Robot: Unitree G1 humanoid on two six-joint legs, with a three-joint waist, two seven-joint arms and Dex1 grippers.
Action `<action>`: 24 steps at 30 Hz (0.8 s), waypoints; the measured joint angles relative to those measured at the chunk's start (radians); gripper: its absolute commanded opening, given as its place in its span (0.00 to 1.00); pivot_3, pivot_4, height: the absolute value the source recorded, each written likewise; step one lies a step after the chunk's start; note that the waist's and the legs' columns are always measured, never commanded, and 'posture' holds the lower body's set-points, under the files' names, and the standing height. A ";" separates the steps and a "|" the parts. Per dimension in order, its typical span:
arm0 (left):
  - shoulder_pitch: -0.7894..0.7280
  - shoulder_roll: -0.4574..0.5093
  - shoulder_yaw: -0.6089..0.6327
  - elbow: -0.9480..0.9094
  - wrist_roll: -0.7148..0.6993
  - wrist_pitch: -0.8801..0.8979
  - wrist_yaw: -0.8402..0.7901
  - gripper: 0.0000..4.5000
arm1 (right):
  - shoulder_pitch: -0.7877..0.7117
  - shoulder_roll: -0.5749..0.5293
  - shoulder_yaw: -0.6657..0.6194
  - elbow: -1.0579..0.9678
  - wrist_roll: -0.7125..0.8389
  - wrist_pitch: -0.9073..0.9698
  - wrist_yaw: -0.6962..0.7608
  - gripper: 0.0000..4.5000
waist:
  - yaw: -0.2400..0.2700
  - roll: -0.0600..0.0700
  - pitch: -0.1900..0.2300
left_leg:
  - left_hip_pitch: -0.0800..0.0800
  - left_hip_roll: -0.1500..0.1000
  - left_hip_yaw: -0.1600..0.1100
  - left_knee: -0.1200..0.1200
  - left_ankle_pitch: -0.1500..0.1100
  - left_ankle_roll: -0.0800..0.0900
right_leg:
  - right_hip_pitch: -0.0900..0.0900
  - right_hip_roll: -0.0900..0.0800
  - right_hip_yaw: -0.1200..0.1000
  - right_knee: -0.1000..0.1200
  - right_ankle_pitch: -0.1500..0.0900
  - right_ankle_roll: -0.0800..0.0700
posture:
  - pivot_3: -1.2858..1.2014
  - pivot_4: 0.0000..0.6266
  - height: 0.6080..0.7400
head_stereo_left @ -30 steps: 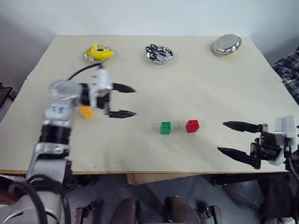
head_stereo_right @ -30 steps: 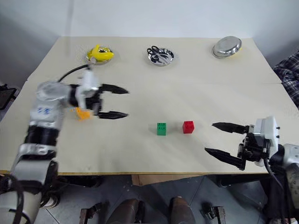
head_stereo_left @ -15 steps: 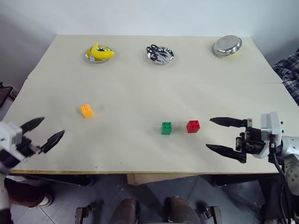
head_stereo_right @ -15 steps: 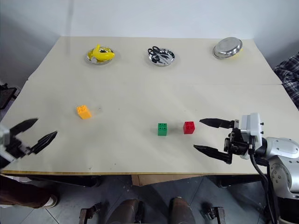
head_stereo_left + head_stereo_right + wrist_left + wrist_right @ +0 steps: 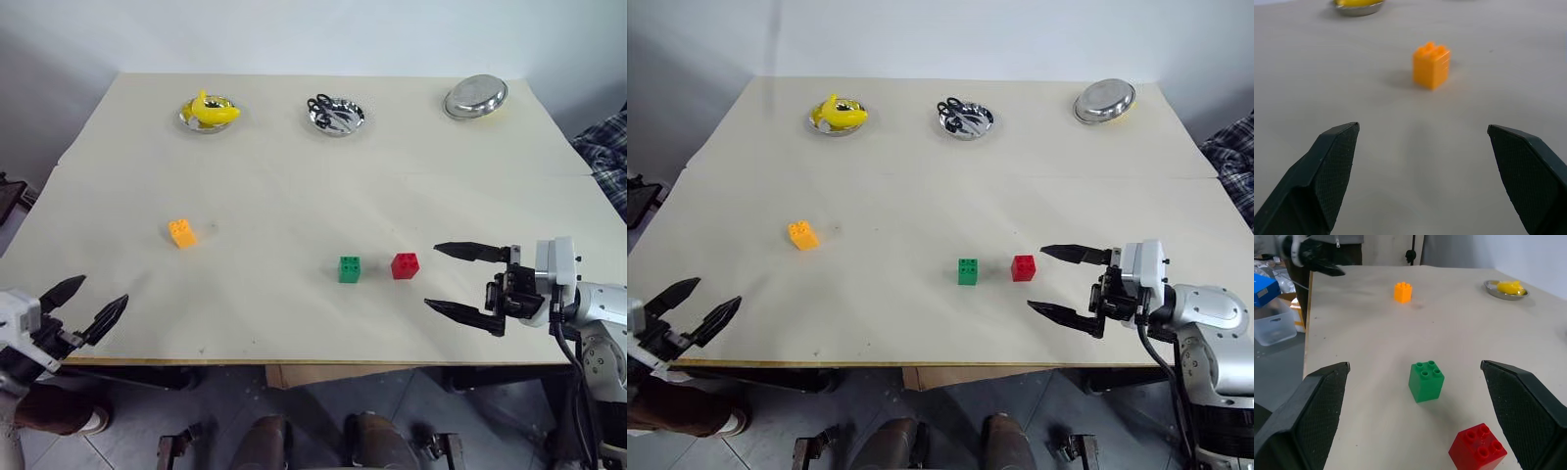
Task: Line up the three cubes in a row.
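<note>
The orange cube (image 5: 181, 233) sits alone on the left part of the table (image 5: 294, 186). The green cube (image 5: 348, 269) and the red cube (image 5: 404, 265) stand side by side near the middle front, a small gap between them. My left gripper (image 5: 86, 306) hovers open at the table's front left corner, well short of the orange cube (image 5: 1431, 65). Just right of the red cube, my right gripper (image 5: 458, 280) is open and points left; the green cube (image 5: 1425, 381) and red cube (image 5: 1478, 448) lie ahead of its fingers.
Along the far edge stand a small dish with a yellow banana toy (image 5: 208, 111), a dish with black scissors (image 5: 335, 114) and an upturned metal bowl (image 5: 474, 96). A plaid sleeve (image 5: 607, 157) shows at the right edge.
My left arm has pulled back from beside the orange cube to the front left corner, leaving the cube on the table. My right gripper has edged left toward the red cube.
</note>
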 measured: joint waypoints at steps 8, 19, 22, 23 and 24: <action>-0.435 0.139 -0.264 0.445 0.151 -0.067 -0.099 0.99 | 0.028 -0.035 -0.015 -0.009 0.002 0.038 0.004 1.00 | -0.003 0.001 0.000 | 0.000 -0.001 0.001 0.000 0.000 0.000 | -0.003 0.000 -0.002 0.007 0.000 0.000 | 0.52 0.24 1.00; -0.846 0.114 -0.468 0.918 0.325 -0.215 -0.145 0.99 | 0.095 -0.035 -0.034 -0.085 0.013 0.060 -0.045 1.00 | -0.002 0.000 0.000 | -0.003 -0.002 0.002 0.001 0.000 0.000 | -0.004 -0.001 -0.019 0.009 0.000 0.001 | 0.52 0.24 1.00; -0.879 0.114 -0.489 0.968 0.351 -0.241 -0.162 0.91 | 0.113 -0.035 -0.045 -0.089 0.018 0.062 -0.053 1.00 | -0.003 0.000 0.000 | -0.003 -0.002 0.002 0.001 0.000 0.000 | -0.004 -0.003 -0.024 0.009 0.000 0.001 | 0.52 0.24 1.00; -0.883 0.114 -0.494 0.982 0.355 -0.247 -0.166 0.87 | 0.116 -0.035 -0.049 -0.090 0.019 0.062 -0.055 1.00 | -0.003 0.000 0.000 | -0.003 -0.002 0.002 0.001 0.000 0.000 | -0.004 -0.003 -0.025 0.009 0.000 0.001 | 0.52 0.24 1.00; -0.886 0.114 -0.499 0.994 0.364 -0.254 -0.173 0.81 | 0.125 -0.035 -0.056 -0.095 0.020 0.062 -0.056 1.00 | -0.004 0.000 0.000 | -0.003 -0.002 0.002 0.001 0.000 0.000 | -0.004 -0.003 -0.025 0.009 0.000 0.001 | 0.52 0.24 1.00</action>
